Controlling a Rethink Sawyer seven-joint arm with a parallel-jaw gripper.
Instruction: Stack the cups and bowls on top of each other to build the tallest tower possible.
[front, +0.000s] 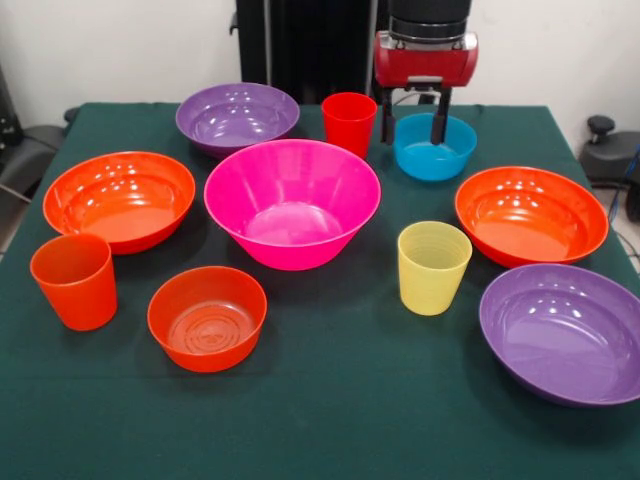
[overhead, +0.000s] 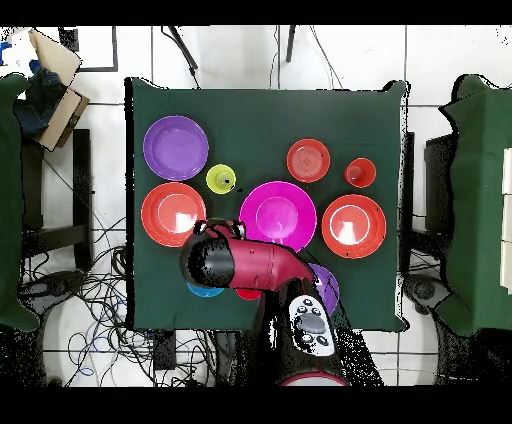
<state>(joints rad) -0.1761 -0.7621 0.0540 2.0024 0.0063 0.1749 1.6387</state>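
The gripper (front: 412, 125) is hanging high in front of the blue bowl (front: 434, 150), jaws spread, both outside its rim.

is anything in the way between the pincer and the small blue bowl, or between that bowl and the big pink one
Nothing visible blocks either. The pincer hangs open in front of the small glossy blue plastic bowl, neither finger over its inside. Toward the big deep pink plastic bowl the green cloth is bare; the red plastic cup stands beside that path, at the table's far side.
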